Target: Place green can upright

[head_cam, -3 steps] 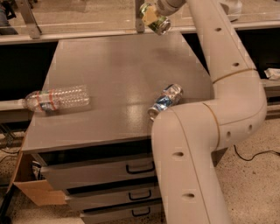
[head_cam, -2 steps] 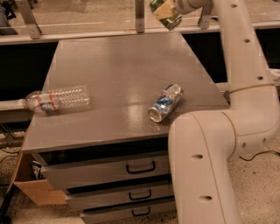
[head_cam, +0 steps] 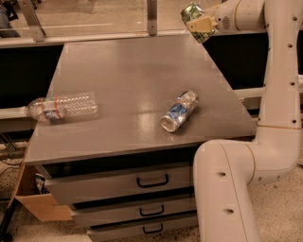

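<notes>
The green can (head_cam: 191, 13) is held in the air above the far right corner of the grey table (head_cam: 123, 71), tilted. My gripper (head_cam: 198, 22) is shut on the green can, its pale fingers (head_cam: 203, 24) clasped around the can's lower side. The white arm reaches in from the upper right.
A blue-and-silver can (head_cam: 180, 111) lies on its side near the table's front right. A clear plastic bottle (head_cam: 61, 107) lies on its side at the left edge. Drawers (head_cam: 142, 182) sit under the tabletop. My arm's base (head_cam: 227, 189) stands at the front right. A cardboard box (head_cam: 33, 203) sits on the floor at left.
My gripper has carried the green can rightward, from over the table's back middle to over its far right corner. The two objects on the table have not moved.
</notes>
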Tool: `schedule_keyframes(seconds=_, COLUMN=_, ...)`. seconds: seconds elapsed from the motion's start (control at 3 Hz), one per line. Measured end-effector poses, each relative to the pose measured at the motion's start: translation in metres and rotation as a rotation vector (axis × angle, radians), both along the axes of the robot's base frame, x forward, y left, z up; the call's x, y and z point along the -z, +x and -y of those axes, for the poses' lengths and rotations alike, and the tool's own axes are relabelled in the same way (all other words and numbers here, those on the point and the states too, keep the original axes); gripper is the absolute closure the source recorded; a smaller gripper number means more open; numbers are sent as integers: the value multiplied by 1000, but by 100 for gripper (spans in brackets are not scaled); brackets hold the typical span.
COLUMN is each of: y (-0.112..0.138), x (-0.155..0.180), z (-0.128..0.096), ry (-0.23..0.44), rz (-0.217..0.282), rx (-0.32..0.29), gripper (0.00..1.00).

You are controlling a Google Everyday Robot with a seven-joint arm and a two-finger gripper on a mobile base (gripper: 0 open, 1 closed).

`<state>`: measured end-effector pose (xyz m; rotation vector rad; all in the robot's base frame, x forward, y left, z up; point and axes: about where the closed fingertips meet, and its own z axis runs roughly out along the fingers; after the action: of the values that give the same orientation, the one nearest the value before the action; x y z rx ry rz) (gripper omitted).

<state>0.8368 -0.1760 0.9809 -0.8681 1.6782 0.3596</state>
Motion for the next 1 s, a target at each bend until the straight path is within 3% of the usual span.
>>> schedule_keyframes(seconds=0.33, y=-35, x=13, z=20, ry=-63, rz=-63, rx=-5, gripper=100)
schedule_keyframes(seconds=0.67, y=-78, x=-10, z=31, ry=-191, rz=-140, rx=25, gripper=100)
schedule_keyframes(seconds=1.0, y=-100, x=-21, z=30, ry=-246, rz=-225, rx=21, gripper=100)
